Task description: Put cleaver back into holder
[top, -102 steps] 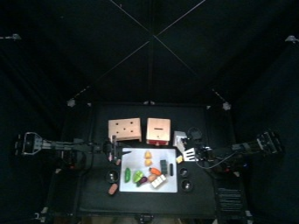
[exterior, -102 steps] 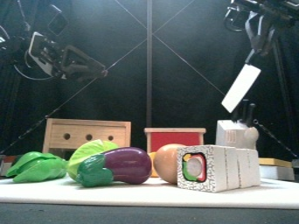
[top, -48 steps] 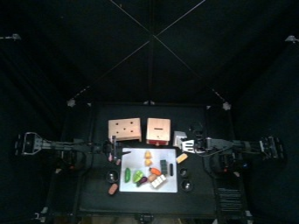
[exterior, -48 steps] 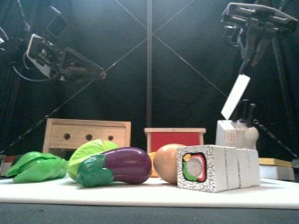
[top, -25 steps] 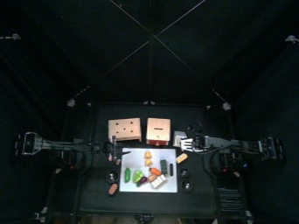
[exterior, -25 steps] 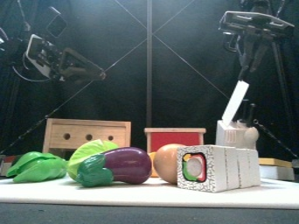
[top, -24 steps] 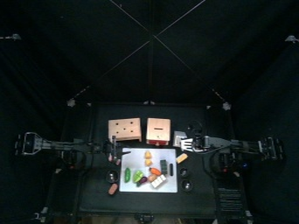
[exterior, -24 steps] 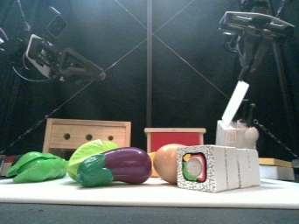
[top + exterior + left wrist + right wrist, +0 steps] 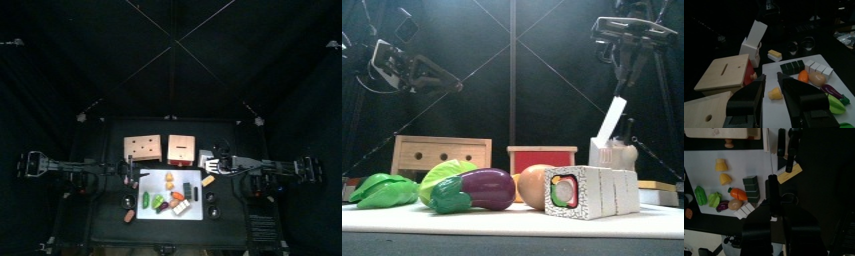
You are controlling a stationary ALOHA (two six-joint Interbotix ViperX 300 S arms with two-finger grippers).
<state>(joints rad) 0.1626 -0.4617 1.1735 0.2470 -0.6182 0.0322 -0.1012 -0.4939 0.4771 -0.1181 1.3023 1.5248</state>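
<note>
The cleaver [image 9: 616, 116], a pale flat blade, stands tilted at the table's right. Its lower end is at the top of the holder [image 9: 611, 154], a small white knife block with dark handles sticking up. Both show in the left wrist view, the cleaver [image 9: 756, 32] above the holder [image 9: 748, 48]. My right gripper [image 9: 628, 86] hangs straight above and is shut on the cleaver's top end; in the top view it [image 9: 218, 161] is just right of the wooden blocks. My left gripper [image 9: 773, 87] is open and empty, raised at the left [image 9: 446, 84].
A narrower yellowish-tan block [image 9: 181, 148] with a slot on top and a red face [image 9: 543, 157] stands left of the holder. A wider block with holes [image 9: 440, 154] stands further left. Toy foods, among them an eggplant [image 9: 482, 188] and a sushi roll [image 9: 589, 192], lie on the white board [image 9: 174, 204] in front.
My right gripper has come down a little with the cleaver, until the blade's lower end is at the top of the white holder. The left arm has not moved.
</note>
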